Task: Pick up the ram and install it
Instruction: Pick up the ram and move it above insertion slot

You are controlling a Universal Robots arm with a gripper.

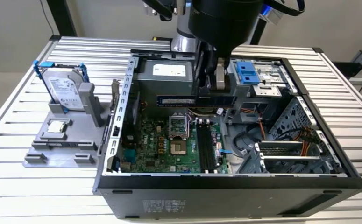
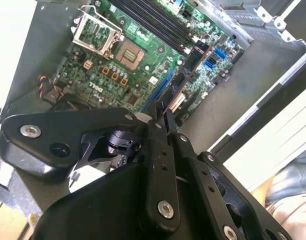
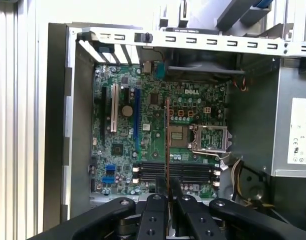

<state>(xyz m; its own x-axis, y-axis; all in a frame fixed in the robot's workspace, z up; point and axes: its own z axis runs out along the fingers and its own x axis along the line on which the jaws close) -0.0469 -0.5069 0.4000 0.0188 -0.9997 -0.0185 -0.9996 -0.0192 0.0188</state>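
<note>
Exterior view: we find the gripper (image 1: 209,93) closed on the ram (image 1: 174,100), held level above the open computer case (image 1: 230,186), so pickup is complete. In the first wrist view, the memory slots (image 3: 193,171) appear empty (we judge installation not yet done).

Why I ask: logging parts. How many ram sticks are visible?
1: the ram, clamped in the gripper above the open computer case. Others could be hidden.
</note>
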